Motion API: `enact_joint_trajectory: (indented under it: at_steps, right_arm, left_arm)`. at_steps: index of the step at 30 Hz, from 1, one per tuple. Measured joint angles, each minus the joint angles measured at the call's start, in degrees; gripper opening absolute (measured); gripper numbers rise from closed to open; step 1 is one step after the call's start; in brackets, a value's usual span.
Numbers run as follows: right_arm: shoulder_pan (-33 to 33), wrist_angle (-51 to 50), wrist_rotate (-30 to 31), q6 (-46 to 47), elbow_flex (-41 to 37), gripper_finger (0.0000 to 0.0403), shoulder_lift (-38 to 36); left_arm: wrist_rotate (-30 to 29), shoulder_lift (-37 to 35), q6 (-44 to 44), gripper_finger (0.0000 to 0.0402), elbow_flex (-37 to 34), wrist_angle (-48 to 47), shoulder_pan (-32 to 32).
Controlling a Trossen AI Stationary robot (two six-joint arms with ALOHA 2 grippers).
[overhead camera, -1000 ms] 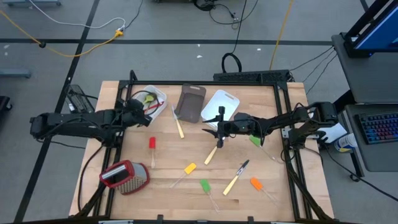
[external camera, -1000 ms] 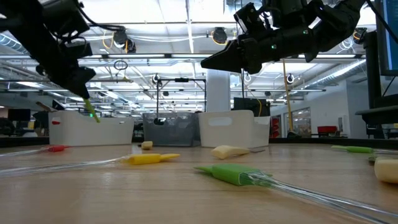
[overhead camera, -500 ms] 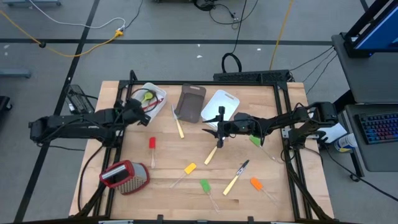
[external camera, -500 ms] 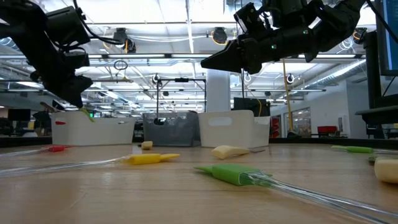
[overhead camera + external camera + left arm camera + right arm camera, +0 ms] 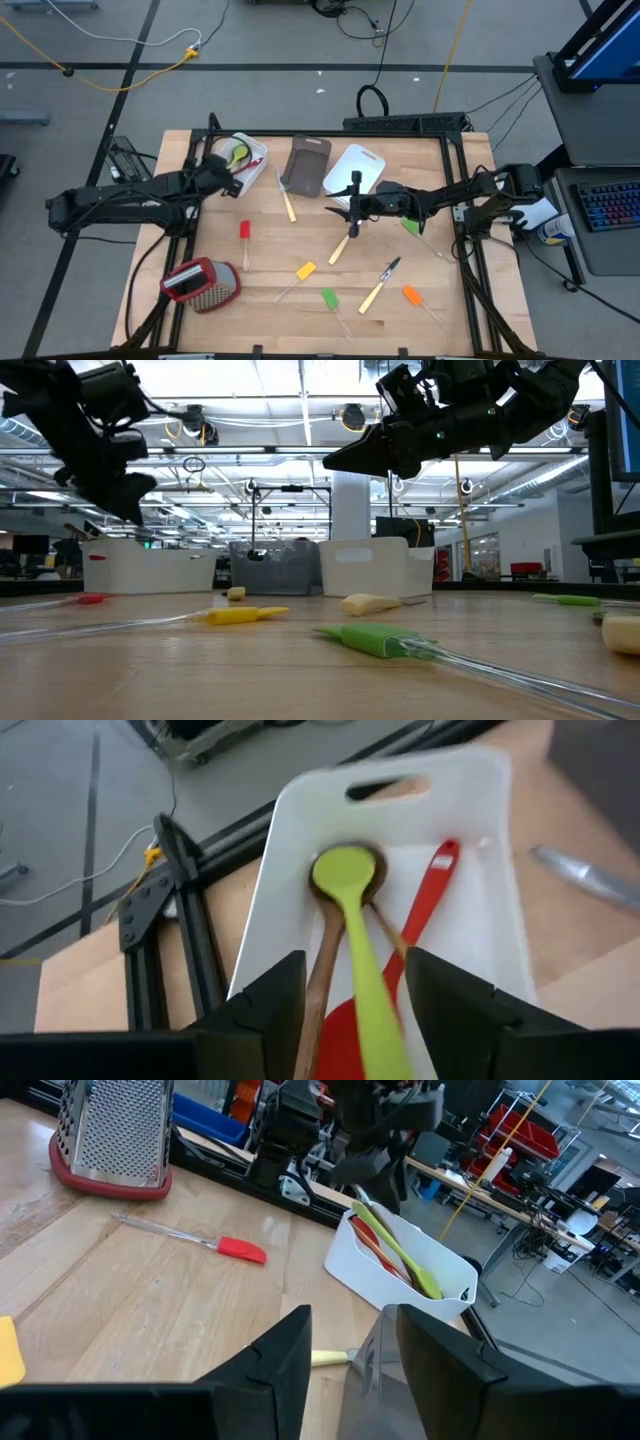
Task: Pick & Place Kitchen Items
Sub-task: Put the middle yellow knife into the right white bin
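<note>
My left gripper [image 5: 218, 178] is open just above the near end of the far-left white tub [image 5: 258, 150]. In the left wrist view a green spoon [image 5: 352, 920], a wooden spoon [image 5: 322, 970] and a red spatula [image 5: 425, 900] lie in that tub [image 5: 300, 810]; the green spoon's handle runs between my spread fingers, untouched. My right gripper [image 5: 340, 208] is open and empty, raised over the table's middle. On the table lie a red spatula [image 5: 244, 231], a yellow spatula [image 5: 305, 270], a green spatula [image 5: 329, 298], an orange spatula [image 5: 411, 295] and three pale-handled knives [image 5: 288, 203] [image 5: 378, 288].
A dark tub [image 5: 308, 165] and a second white tub [image 5: 362, 160] stand at the table's far side. A metal grater with a red top [image 5: 200, 283] lies near the front left corner. A green utensil [image 5: 410, 226] lies under the right arm.
The green spoon hung below my left gripper over the far-left white tub; it has gone down into the tub and now lies there free of the gripper. My left gripper has opened. My right arm has kept still.
</note>
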Motion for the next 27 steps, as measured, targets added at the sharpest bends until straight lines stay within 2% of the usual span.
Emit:
enact_joint_trajectory:
  at_steps: [3,7,11,18,27]
  right_arm:
    - [0.0,0.3,0.0,0.0,0.0,0.0141,0.0]
    - [0.0,0.6,0.0,0.0,0.0,0.0141,0.0]
    - [0.0,0.6,0.0,0.0,0.0,0.0141,0.0]
    - [0.0,0.6,0.0,0.0,0.0,0.0141,0.0]
    - [0.0,0.6,0.0,0.0,0.0,0.0141,0.0]
  left_arm:
    - [0.9,0.0,1.5,0.0169,1.6,2.3,-1.0]
    - [6.3,0.0,3.7,0.0159,2.6,9.0,-2.7]
    - [9.9,0.0,2.4,0.0148,2.6,14.1,-4.9]
    - [10.4,0.0,-0.5,0.0129,2.6,16.3,-9.0]
    - [10.4,0.5,-5.3,0.0127,2.6,16.8,-14.7]
